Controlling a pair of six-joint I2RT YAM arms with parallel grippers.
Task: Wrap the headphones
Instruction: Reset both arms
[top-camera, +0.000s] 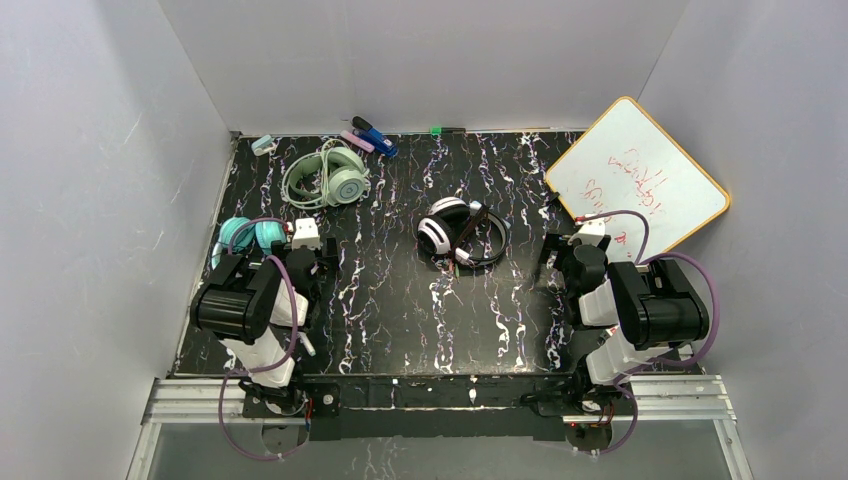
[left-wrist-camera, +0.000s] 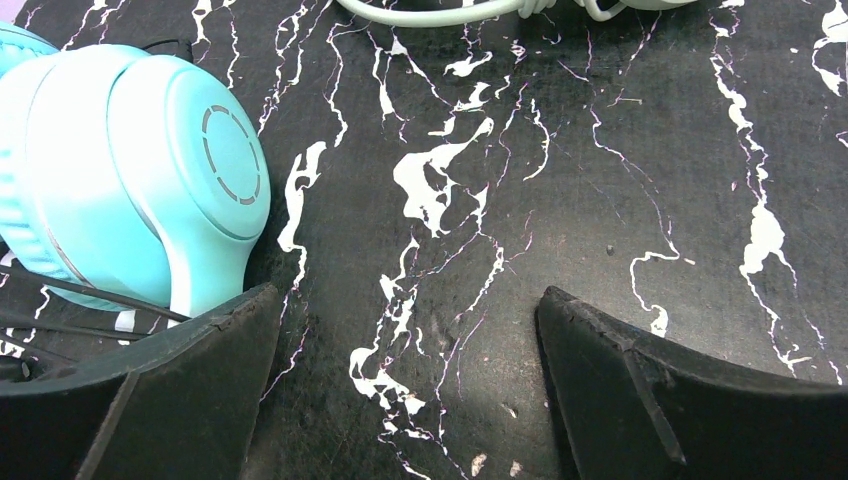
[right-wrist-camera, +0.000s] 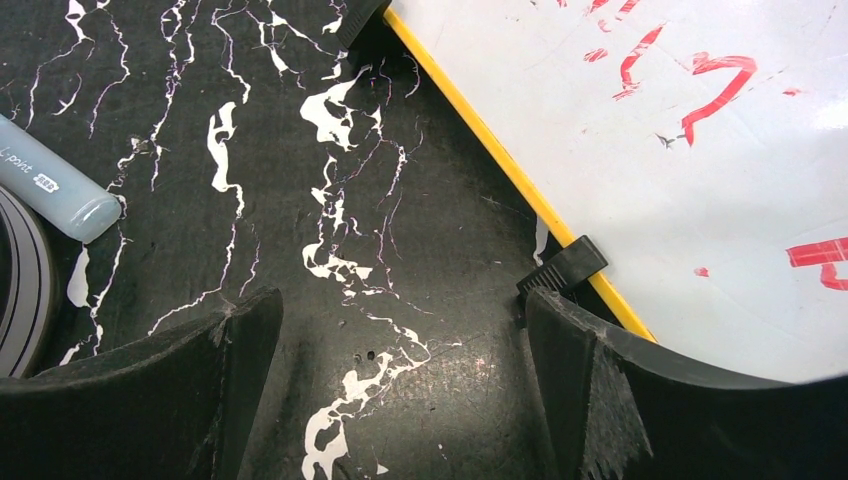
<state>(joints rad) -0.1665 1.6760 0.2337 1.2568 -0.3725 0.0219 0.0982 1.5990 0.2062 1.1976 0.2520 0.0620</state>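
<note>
Your left tool (left-wrist-camera: 410, 300) and right tool (right-wrist-camera: 400, 300) gape wide, empty; grip the teal headphones (left-wrist-camera: 150, 170) by the stiff band (smooth cups would likely slip).

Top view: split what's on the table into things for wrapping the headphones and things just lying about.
For the job:
teal headphones
mint-green headphones
black-and-white headphones

Lying about:
whiteboard
pens at the back wall

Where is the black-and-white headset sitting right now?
From above, the black-and-white headset lies near the middle of the table, to the right of the mint-green headset.
</note>
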